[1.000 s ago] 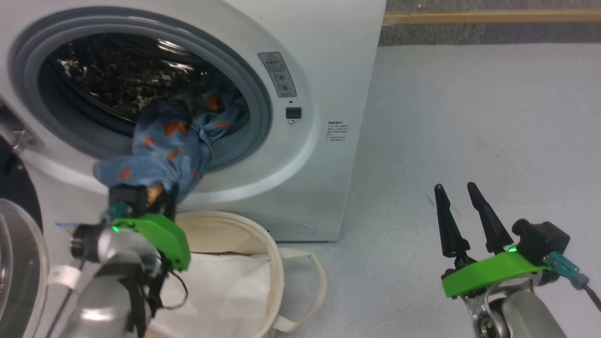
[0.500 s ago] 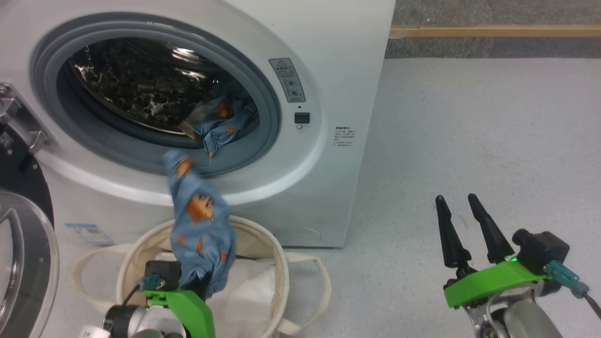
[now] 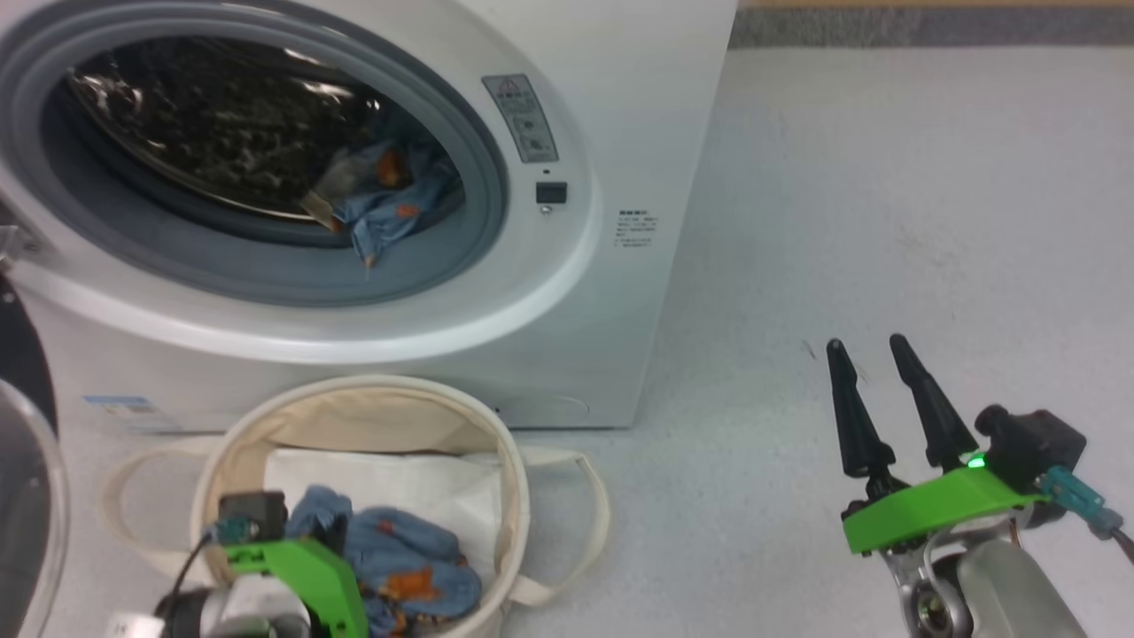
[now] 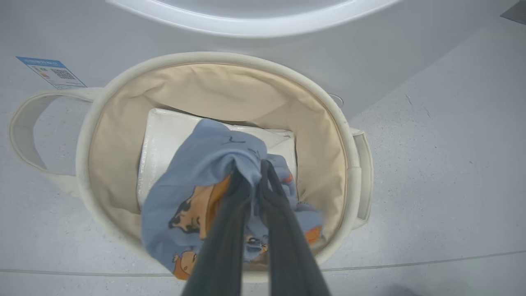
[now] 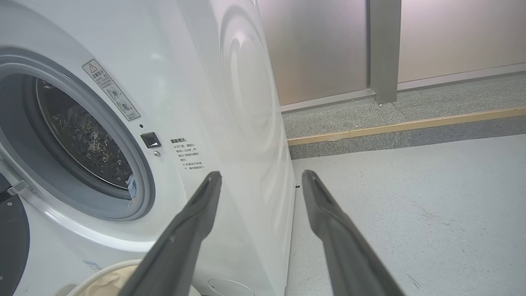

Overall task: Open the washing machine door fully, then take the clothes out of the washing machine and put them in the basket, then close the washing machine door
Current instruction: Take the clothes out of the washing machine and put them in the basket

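The washing machine [image 3: 611, 106] stands with its drum mouth uncovered. The washing machine door [image 3: 16, 354] is swung out at the left edge. Blue printed clothes [image 3: 390, 190] lie at the drum's lower right lip. Below the machine sits the cream basket [image 3: 514, 496]. My left gripper [image 4: 251, 164] reaches down into the basket [image 4: 213, 57], shut on a blue garment [image 4: 197, 164] with orange-brown figures; in the head view that garment [image 3: 407, 558] is bunched beside the gripper. My right gripper [image 3: 866, 344] hovers open over the floor to the right, holding nothing, and its own camera has the fingers [image 5: 197, 213] spread toward the machine's corner.
A flat white folded sheet [image 4: 164, 131] lies at the bottom of the basket under the blue garment. Pale grey floor [image 3: 886, 195] stretches to the right of the machine. A wooden strip and a low step [image 5: 411, 123] run along the far wall.
My left gripper has pulled a blue garment out of the drum mouth and carried it down into the basket. The head camera shifted. The right gripper has stayed open in place.
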